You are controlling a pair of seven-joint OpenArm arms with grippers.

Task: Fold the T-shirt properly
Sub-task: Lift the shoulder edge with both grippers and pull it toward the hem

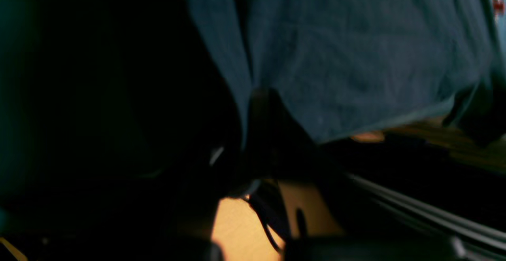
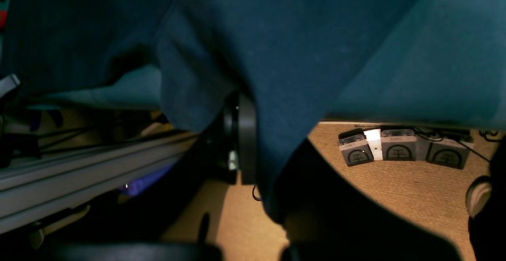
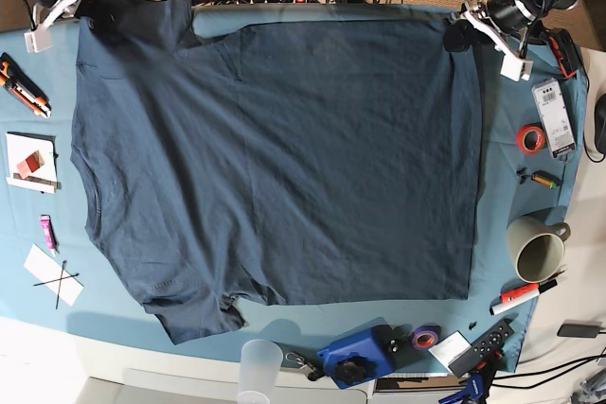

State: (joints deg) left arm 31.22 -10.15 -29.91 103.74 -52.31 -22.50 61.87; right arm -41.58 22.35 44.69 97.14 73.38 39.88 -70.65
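The dark navy T-shirt (image 3: 275, 158) lies spread flat over most of the teal table cloth (image 3: 502, 139), sleeves at the left. My left gripper (image 3: 471, 24) is at the shirt's far right corner. My right gripper (image 3: 71, 2) is at the far left corner, by the sleeve. In the left wrist view the shirt (image 1: 355, 55) bunches onto a dark finger (image 1: 263, 106). In the right wrist view the shirt (image 2: 296, 55) drapes over a black finger (image 2: 243, 134). Both grippers look shut on the cloth, though the fingertips are hidden by it.
A mug (image 3: 535, 248), red tape (image 3: 530, 137) and a white device (image 3: 554, 118) stand at the right. A clear cup (image 3: 258, 366), a blue tool (image 3: 360, 357) and purple tape (image 3: 426, 336) line the near edge. Cutters (image 3: 21, 85) and cards (image 3: 31, 160) lie left. Foot pedals (image 2: 399, 148) sit on the floor.
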